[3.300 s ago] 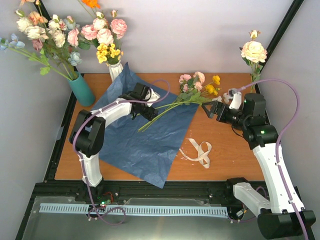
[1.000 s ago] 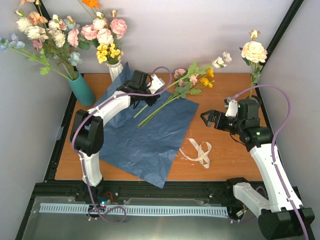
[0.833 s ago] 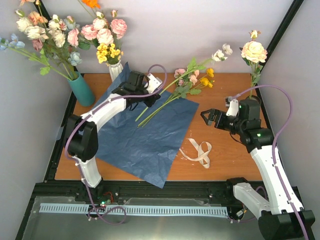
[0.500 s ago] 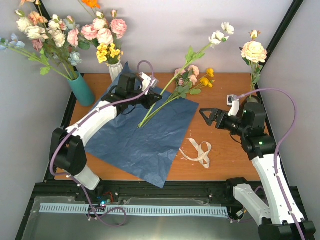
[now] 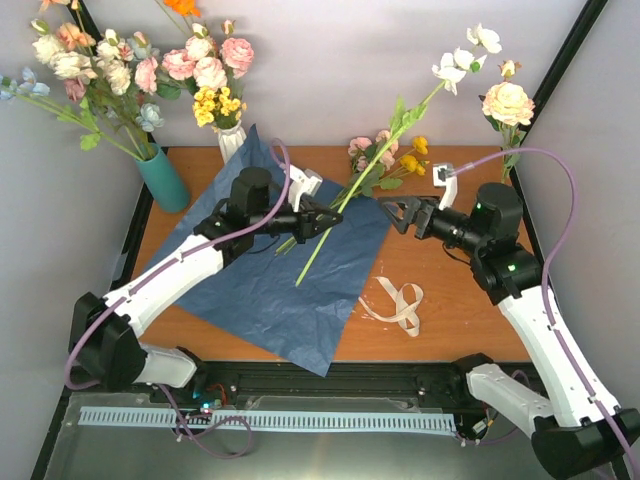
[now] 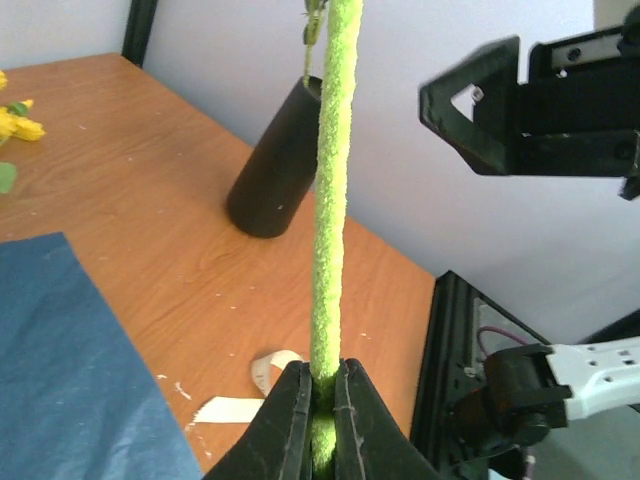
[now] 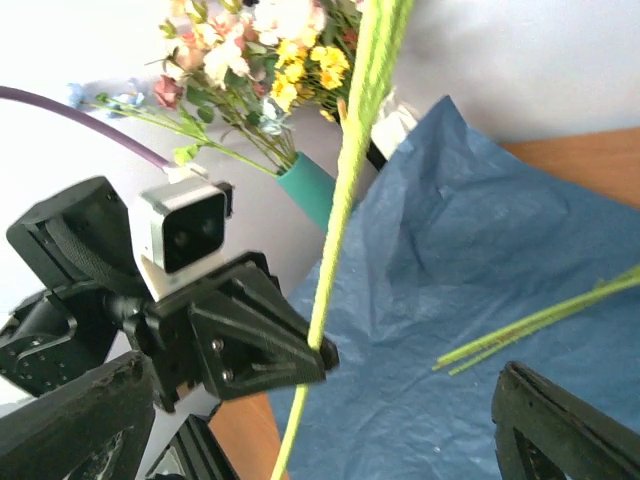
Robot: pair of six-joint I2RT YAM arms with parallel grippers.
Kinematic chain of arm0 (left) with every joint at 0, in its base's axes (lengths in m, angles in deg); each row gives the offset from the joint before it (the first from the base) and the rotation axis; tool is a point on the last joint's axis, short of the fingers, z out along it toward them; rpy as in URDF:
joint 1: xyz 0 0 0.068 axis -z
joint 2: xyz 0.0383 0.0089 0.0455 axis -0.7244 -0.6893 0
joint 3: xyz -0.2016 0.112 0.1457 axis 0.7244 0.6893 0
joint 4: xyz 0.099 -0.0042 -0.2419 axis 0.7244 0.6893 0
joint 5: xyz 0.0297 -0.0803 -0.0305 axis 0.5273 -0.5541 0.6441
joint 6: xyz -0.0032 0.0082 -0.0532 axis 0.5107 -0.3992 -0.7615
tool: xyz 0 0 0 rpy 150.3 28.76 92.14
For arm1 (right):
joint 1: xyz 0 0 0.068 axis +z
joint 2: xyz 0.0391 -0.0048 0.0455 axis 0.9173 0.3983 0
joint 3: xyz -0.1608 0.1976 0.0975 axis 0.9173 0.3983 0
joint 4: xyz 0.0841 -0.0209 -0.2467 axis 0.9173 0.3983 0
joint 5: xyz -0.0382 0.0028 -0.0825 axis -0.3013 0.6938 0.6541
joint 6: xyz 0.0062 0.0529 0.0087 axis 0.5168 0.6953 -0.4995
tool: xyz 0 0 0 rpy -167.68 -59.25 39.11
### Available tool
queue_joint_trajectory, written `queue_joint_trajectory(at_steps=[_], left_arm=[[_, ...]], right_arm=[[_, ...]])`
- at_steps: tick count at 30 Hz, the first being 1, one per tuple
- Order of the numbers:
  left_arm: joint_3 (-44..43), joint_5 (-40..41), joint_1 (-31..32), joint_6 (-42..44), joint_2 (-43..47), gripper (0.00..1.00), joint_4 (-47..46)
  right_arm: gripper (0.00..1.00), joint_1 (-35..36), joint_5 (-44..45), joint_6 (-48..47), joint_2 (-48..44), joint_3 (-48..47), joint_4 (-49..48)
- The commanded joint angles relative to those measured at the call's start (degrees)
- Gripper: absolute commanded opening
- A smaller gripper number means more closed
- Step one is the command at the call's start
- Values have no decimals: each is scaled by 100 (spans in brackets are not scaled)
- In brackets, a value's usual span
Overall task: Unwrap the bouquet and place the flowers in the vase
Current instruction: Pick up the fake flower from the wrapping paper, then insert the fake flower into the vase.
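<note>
My left gripper (image 5: 325,215) is shut on the green stem (image 6: 330,200) of one of the flowers (image 5: 462,58), a cream bloom raised high over the table's back right. The stem slants from above the blue paper (image 5: 270,285) up to the right. My right gripper (image 5: 386,215) stands open just right of that stem, fingers (image 7: 75,425) wide apart, not touching it. The other pink and yellow flowers (image 5: 392,158) of the bouquet lie at the paper's far edge. The dark vase (image 6: 280,160) shows in the left wrist view; in the top view my right arm hides it.
A beige ribbon (image 5: 398,300) lies on the wood right of the paper. A teal vase (image 5: 163,180) and a white vase (image 5: 230,138) with big bunches stand at the back left. A cream rose (image 5: 508,102) rises at the back right corner.
My left arm has swung right and tipped the held stem up, lifting its cream bloom high. My right gripper has moved left toward the stem, jaws narrowing slightly.
</note>
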Motion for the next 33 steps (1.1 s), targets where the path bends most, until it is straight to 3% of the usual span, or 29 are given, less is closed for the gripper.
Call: queue_joint_trajectory(at_steps=[1,8,11,17,24,27,33], left_arm=[[269,-343,145,-654,408,0,-800],[502,-487,241,-681,742,0,-864],[580,-543,239,-652,876,0,-833],[810,-585,247,-640,1179,0,-903],[1006,-430,246,-538,1403,3,-841],[1031,-76,247,-400,1545,14,-638],[1156,1267,244,-45,2005,52,98]], right_arm=[[89,476,434,20,247,-359,-391],[79,1190,991,17,744,-781,-571],[69,1438,1137,-9,952,-971,-617],[35,1731,1277,-34,1277,-1250,-705],[4,1885,1334,-59,1482,-1455,-720],[3,1899,1328,-126,1478,-1532,-687],[3,1901,1733,-654,1515,-2132,103]])
